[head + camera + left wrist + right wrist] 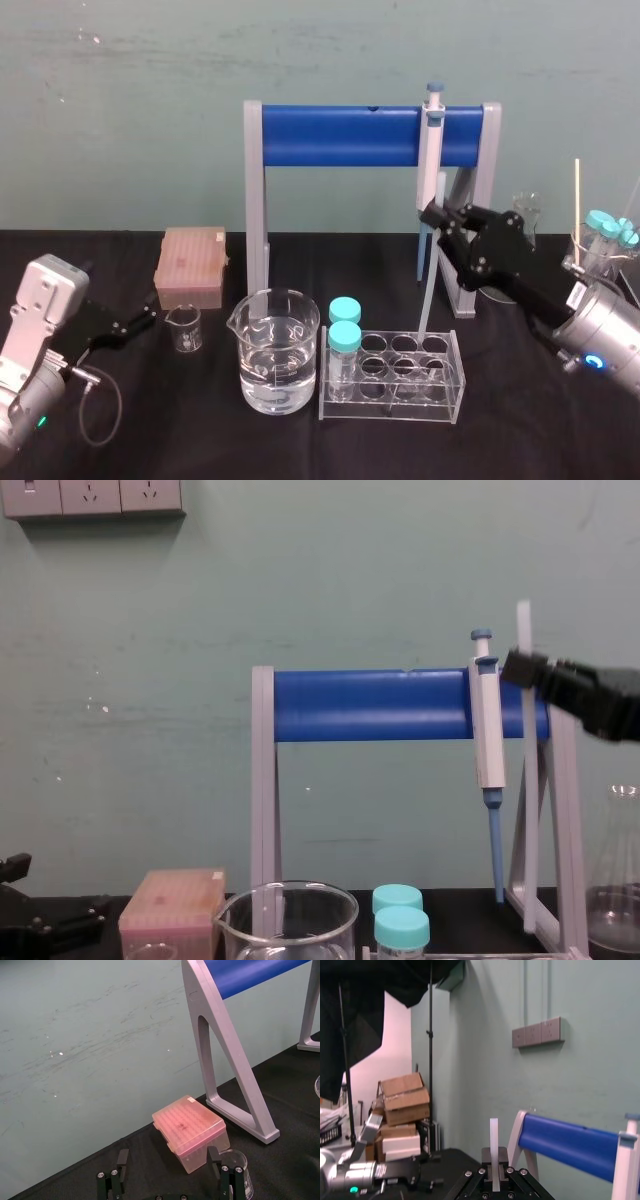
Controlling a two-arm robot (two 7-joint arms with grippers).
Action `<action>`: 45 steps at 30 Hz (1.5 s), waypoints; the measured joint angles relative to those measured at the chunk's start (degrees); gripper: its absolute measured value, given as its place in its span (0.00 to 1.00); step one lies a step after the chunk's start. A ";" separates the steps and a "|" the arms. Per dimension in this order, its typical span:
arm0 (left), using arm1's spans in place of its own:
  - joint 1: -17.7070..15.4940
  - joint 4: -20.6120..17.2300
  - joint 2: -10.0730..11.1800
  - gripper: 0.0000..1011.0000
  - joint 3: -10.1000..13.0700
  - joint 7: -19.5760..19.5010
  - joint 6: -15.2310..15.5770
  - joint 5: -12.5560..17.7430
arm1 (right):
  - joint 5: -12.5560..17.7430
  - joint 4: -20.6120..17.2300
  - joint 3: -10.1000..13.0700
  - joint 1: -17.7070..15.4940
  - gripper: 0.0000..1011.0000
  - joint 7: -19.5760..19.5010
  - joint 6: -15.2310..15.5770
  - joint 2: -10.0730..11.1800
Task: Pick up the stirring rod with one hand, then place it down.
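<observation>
Plainly the stirring rod (522, 630) is off the bench (300, 450) and in the right tool (437, 216), whose jaws are clenched on its upper part. The rod stands nearly upright, its long axis running down from the tool toward the rear holes of the clear tube rack (392, 412). Whether its lower tip touches the rack cannot be told. It hangs just beside the pipette (487, 730) on the blue stand (340, 135), on the side nearer the right arm. The pick-up looks done, so the step left is the placing down. That move seems to turn on keeping the long axis near upright and lowering the rod into the rack, clear of the pipette and the big beaker (278, 350). The left tool (167, 1160) rests released, jaws apart, at the bench's left by the pink box (190, 1130), well apart from the rod.
</observation>
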 joint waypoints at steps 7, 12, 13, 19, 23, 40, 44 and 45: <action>0.00 0.00 0.00 0.99 0.00 0.00 0.00 0.00 | -2.76 2.51 -1.33 -0.10 0.07 0.06 -1.71 -0.27; 0.00 0.00 0.00 0.99 0.00 0.00 0.00 0.00 | -3.49 4.36 -1.78 0.58 0.07 0.03 -2.29 -1.22; 0.00 0.00 0.00 0.99 0.00 0.00 0.00 0.00 | -3.50 4.98 -1.96 0.84 0.07 0.11 -2.29 -1.56; 0.00 0.00 0.00 0.99 0.00 0.00 0.00 0.00 | -3.52 7.15 -2.71 2.01 0.07 0.75 -1.83 -2.65; 0.00 0.00 0.00 0.99 0.00 0.00 0.00 0.00 | -3.57 8.00 -3.22 2.60 0.07 0.99 -1.14 -3.03; 0.00 0.00 0.00 0.99 0.00 0.00 0.00 0.00 | -5.46 12.54 -5.12 3.58 0.07 0.58 0.32 -3.99; 0.00 0.00 0.00 0.99 0.00 0.00 0.00 0.00 | -5.89 13.38 -5.30 3.67 0.07 0.27 0.40 -4.32; 0.00 0.00 0.00 0.99 0.00 0.00 0.00 0.00 | -6.08 13.68 -5.32 3.69 0.07 0.08 0.41 -4.44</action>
